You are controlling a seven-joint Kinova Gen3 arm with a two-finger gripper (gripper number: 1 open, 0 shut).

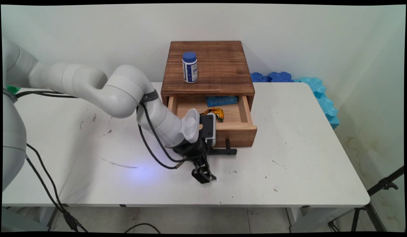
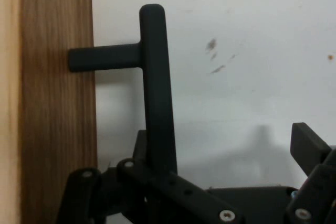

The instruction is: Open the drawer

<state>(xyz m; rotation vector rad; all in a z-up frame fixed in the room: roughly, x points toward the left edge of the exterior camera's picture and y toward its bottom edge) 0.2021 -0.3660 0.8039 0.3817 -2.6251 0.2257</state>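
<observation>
Drawer (image 1: 238, 126) of the small wooden cabinet (image 1: 219, 65) stands pulled out toward the near side, roughly halfway by the look of it. The cabinet sits at the far middle of the white table (image 1: 289, 164). Inside the drawer: a blue packet (image 1: 222, 100) farther back and a yellow-orange wrapped item (image 1: 217, 113) nearer the front left, partly behind my wrist. On the cabinet top, a white bottle with a blue cap (image 1: 190, 67), upright, left of centre. My gripper (image 1: 203, 176) hangs low over the table, just near of the drawer's black T-handle (image 1: 227, 150) and a little to its left. Fingers are spread: the hand view shows one finger (image 2: 310, 145) well off to one side, and the handle bar running past the linkage on the other side with nothing pressed on it. The second fingertip is hidden behind the bar, so I cannot tell whether it touches. Bottle label unreadable. Blue foam pieces (image 1: 318, 89) lie along the far right wall, and a tripod (image 1: 381, 187) is cut off at the right.
</observation>
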